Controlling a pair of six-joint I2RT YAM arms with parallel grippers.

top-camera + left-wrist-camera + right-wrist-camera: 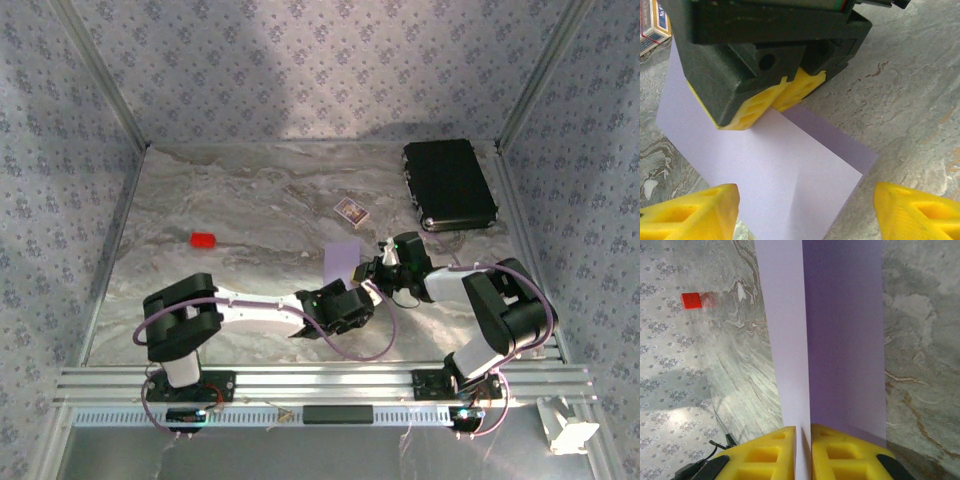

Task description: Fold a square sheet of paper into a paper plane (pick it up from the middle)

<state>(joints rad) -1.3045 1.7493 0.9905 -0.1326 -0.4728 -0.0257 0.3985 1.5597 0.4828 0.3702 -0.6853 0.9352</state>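
The pale lilac sheet of paper [342,262] lies on the marble table, folded over on itself into a rectangle with a faint slanted crease [790,170]. My right gripper [803,452] is shut on the edge of the upper layer and holds that flap [785,330] raised, with the shaded lower layer [845,340] flat beside it. In the left wrist view its yellow fingers [775,97] pinch the paper's far edge. My left gripper [805,215] hovers open over the near end of the sheet, one fingertip on each side, touching nothing.
A small patterned card [351,210] box lies just beyond the paper. A red block [203,240] sits to the left and a black case [449,184] at the back right. Both wrists crowd together at the table's near middle [350,288].
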